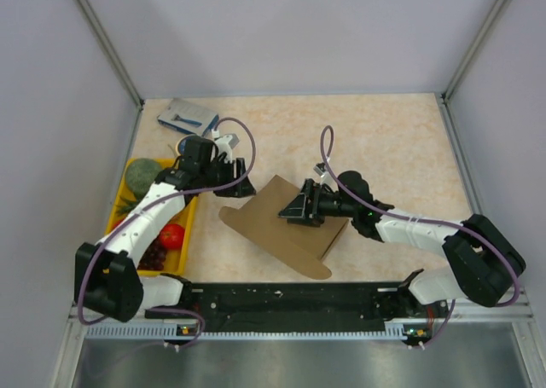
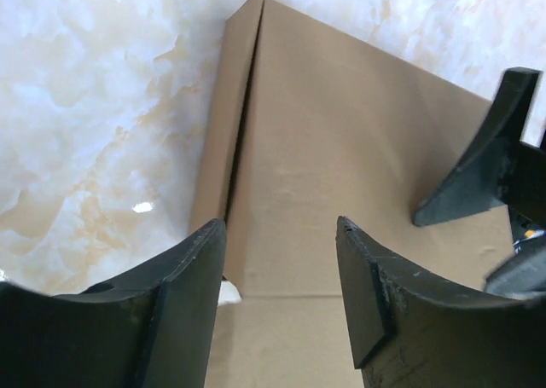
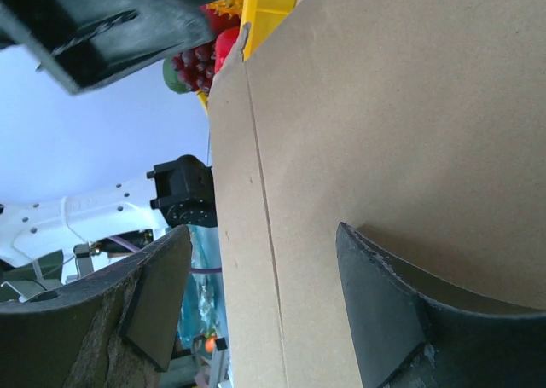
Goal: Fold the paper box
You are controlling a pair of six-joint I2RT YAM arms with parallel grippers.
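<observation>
While open, right gripper over box

The left pincer is being held with fingers spread, nothing gripped between them. The paper box is being shown ahead of it, a narrow flap being angled beyond its left finger. Marbled worktop is being shown leftward, the right pincer rightward.

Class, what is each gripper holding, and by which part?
Nothing is gripped: the right gripper is over the plain brown cardboard box, open; left gripper open above it.
</observation>
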